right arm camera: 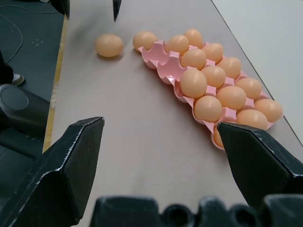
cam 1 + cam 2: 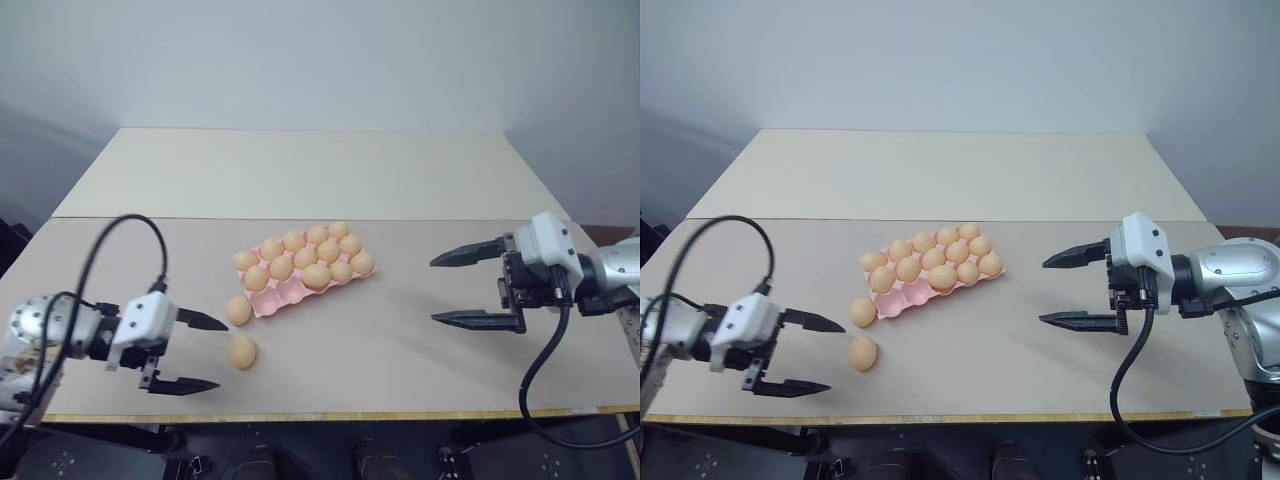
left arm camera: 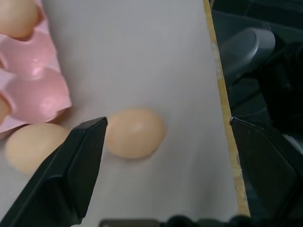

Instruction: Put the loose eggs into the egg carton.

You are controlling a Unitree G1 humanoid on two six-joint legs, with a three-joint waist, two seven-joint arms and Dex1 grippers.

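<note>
Diagonally, egg carton long axis rising rightward, two loose eggs beside

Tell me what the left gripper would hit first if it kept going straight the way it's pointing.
Most likely the loose egg nearest the table's front edge: it sits between the open left gripper fingers' line. Depth is unclear.

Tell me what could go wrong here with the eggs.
The nearer loose egg lies close to the table edge; a nudge from the open left tool could roll it off. The other loose egg rests against the carton, so a clumsy grasp might shove the carton. Empty cups sit beside filled ones, so placing could knock a seated egg.
</note>
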